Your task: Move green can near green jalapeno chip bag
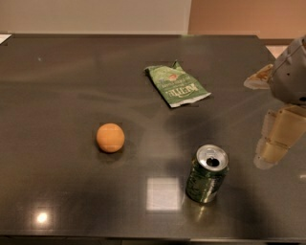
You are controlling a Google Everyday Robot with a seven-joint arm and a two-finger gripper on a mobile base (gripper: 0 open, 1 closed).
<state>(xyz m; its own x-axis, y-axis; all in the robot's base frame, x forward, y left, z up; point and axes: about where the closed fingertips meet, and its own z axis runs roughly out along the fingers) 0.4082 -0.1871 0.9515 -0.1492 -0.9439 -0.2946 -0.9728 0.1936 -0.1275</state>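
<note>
Take the opened green can (pixel 206 174) gently round its middle, since it is probably light, slick and easily dented; your gripper (pixel 276 136), off to its right, is wide apart.

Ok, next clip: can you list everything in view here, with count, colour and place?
table: one, dark and glossy, fills most of the view
chip bag: one, green with white lettering, lying flat, far side of the table just right of centre
ball: one, orange, left of centre, apart from everything else
can: one, dark green with a silver opened top, standing near the front edge, right of centre, nearer the camera than the bag
wall: pale on the left, tan on the right, behind the table
gripper: one, beige with a grey housing above, at the right edge, to the right of the can and not touching it
</note>
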